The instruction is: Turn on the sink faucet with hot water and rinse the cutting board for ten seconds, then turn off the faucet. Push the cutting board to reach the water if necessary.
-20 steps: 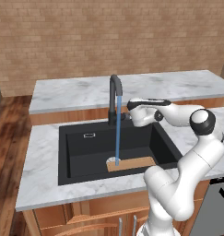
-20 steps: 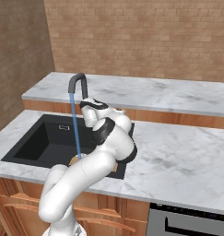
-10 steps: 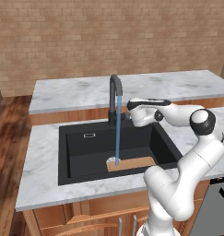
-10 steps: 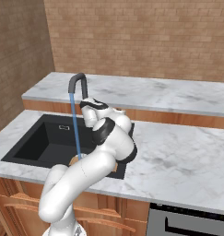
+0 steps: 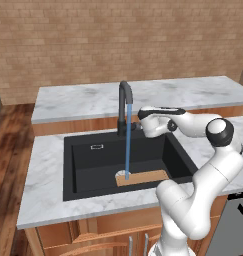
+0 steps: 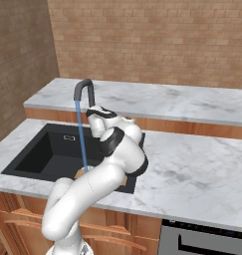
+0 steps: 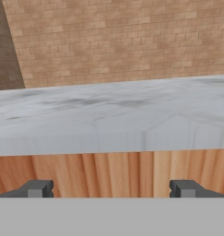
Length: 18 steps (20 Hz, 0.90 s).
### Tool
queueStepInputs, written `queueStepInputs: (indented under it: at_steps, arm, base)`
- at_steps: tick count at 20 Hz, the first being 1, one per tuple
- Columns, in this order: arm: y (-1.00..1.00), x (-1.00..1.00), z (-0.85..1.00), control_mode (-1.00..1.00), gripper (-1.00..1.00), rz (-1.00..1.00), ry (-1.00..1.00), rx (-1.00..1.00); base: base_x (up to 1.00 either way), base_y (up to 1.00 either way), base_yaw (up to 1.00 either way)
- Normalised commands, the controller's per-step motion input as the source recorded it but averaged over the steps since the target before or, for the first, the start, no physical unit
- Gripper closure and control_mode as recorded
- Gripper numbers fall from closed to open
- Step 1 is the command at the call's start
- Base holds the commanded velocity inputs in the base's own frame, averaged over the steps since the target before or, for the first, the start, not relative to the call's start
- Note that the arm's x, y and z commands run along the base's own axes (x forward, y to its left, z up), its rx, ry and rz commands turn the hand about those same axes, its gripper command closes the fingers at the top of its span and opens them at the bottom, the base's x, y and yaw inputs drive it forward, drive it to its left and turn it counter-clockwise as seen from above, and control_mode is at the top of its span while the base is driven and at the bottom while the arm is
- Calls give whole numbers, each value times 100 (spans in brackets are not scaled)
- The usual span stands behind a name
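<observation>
Rinse step underway: water (image 5: pixel 128 140) from sink faucet (image 5: pixel 125 102) lands on cutting board's (image 5: pixel 145 177) left end; end effector (image 7: pixel 111 188), fingers spread wide and empty, hovers right of faucet; next move, likely lever shutoff.

Water (image 6: pixel 81 134) streams from the faucet (image 6: pixel 83 89) into the sink (image 6: pixel 38 154).

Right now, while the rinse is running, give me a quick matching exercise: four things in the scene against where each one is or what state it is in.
Things:
1. water
2. cutting board
3. claw
4. sink faucet

Places or states:
A. flat on the floor of the sink, by its front wall
B. standing at the back rim of the basin, spout curving forward
C. a thin blue stream landing on the board's left end
D. beside the faucet's base, fingertips wide apart in the hand view

Pairs: 1-C, 2-A, 3-D, 4-B
</observation>
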Motion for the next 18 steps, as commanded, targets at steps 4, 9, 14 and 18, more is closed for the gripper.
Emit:
queueStepInputs:
  at_steps: [4, 9, 14, 18]
  arm:
    - [0, 0, 0, -100, -100, 0, 0, 0]
    - [0, 0, 0, -100, -100, 0, 0, 0]
    - [0, 0, 0, -100, -100, 0, 0, 0]
    - [0, 0, 0, -100, -100, 0, 0, 0]
  base:
    - [0, 0, 0]
    - [0, 0, 0]
    - [0, 0, 0]
    - [0, 0, 0]
